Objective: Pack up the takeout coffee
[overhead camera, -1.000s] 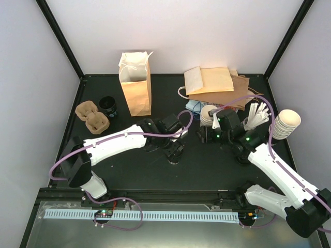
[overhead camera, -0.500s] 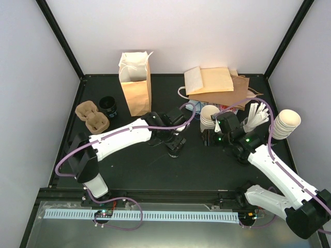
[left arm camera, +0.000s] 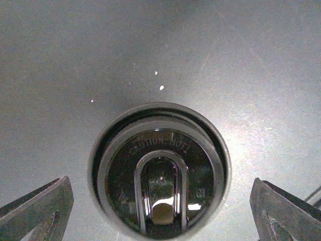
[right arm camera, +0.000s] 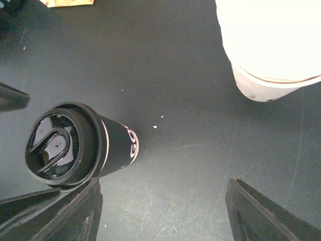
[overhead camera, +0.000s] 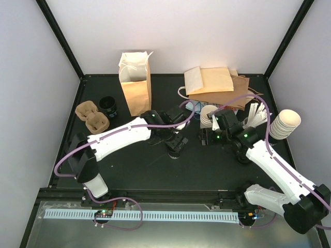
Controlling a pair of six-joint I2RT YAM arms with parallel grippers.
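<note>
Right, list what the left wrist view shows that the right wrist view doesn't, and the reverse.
Left wrist only: the takeout coffee seen from straight above, with embossed lettering on its lid. The open left gripper has a finger on either side, clear of the lid.
Right wrist only: the cup's dark side with white lettering, the stack of cream cups, and the open right gripper, which holds nothing.
Both: the coffee's black lid and the dark table with white specks.

An upright brown paper bag is set far back on the black table; the left gripper is held above the coffee cup.
</note>
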